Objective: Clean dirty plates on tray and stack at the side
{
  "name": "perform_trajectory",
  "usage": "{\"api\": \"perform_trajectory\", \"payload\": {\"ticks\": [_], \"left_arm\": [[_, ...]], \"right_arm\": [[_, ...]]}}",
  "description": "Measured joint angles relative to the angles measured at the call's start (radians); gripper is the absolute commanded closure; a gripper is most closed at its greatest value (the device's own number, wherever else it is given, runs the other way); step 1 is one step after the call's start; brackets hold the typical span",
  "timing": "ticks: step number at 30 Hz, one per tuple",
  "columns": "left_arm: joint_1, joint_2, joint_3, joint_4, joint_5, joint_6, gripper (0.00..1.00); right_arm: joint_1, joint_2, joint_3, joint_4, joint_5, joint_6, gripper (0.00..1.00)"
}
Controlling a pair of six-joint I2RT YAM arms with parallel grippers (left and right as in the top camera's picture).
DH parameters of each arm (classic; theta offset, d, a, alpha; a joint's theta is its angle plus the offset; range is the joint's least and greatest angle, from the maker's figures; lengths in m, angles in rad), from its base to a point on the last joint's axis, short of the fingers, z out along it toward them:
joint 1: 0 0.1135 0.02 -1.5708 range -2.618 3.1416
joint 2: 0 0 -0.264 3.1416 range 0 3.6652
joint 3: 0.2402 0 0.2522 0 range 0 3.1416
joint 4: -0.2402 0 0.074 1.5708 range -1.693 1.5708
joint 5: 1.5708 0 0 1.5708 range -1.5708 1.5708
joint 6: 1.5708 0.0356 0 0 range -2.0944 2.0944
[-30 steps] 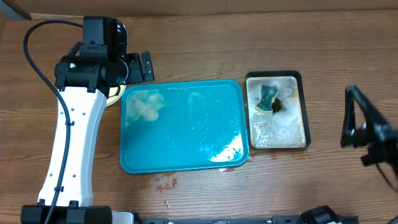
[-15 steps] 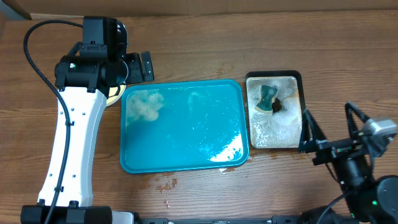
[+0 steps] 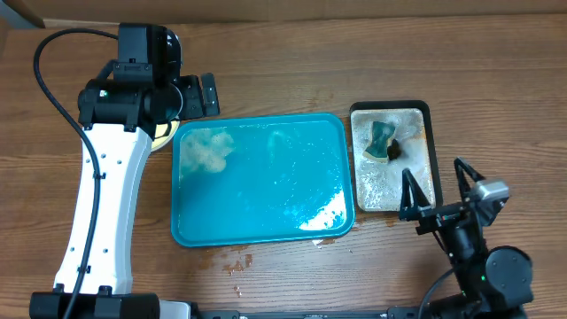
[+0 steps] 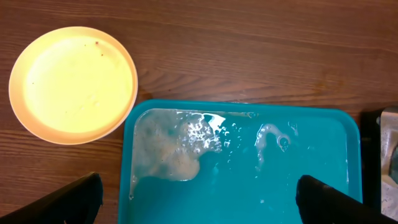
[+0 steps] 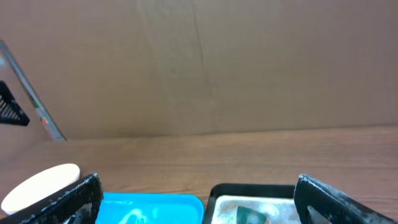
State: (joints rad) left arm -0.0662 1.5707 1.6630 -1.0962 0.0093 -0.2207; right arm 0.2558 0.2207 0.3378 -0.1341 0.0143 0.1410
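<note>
Wooden table (image 3: 292, 80): my left gripper (image 4: 199, 199) gapes above the wet tray (image 4: 323, 162), a plate at its ten o'clock; right gripper (image 5: 196, 200) spread wide, empty.

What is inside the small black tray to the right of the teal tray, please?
The black tray has a wet, silvery floor, with a green sponge and a dark lump beside it near the top. The sponge hides part of the tray's floor, so anything beneath cannot be seen.
</note>
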Motion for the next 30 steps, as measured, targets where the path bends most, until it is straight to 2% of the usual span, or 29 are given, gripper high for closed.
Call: {"api": "perform_trajectory", "payload": {"ticks": [7,20,26,30], "left_arm": [[0.0,0.0,0.0,0.0,0.0,0.0,0.0],[0.0,0.0,0.0,0.0,0.0,0.0,0.0],[0.0,0.0,0.0,0.0,0.0,0.0,0.0],[0.0,0.0,0.0,0.0,0.0,0.0,0.0]], "right_arm": [[0.0,-0.076,-0.148,0.082,-0.007,-0.003,0.0],[0.0,-0.101,-0.283,0.168,-0.007,-0.003,0.0],[-0.012,-0.163,-0.32,0.118,-0.006,-0.003,0.0],[-0.073,-0.182,-0.32,0.098,-0.006,-0.002,0.0]]}}
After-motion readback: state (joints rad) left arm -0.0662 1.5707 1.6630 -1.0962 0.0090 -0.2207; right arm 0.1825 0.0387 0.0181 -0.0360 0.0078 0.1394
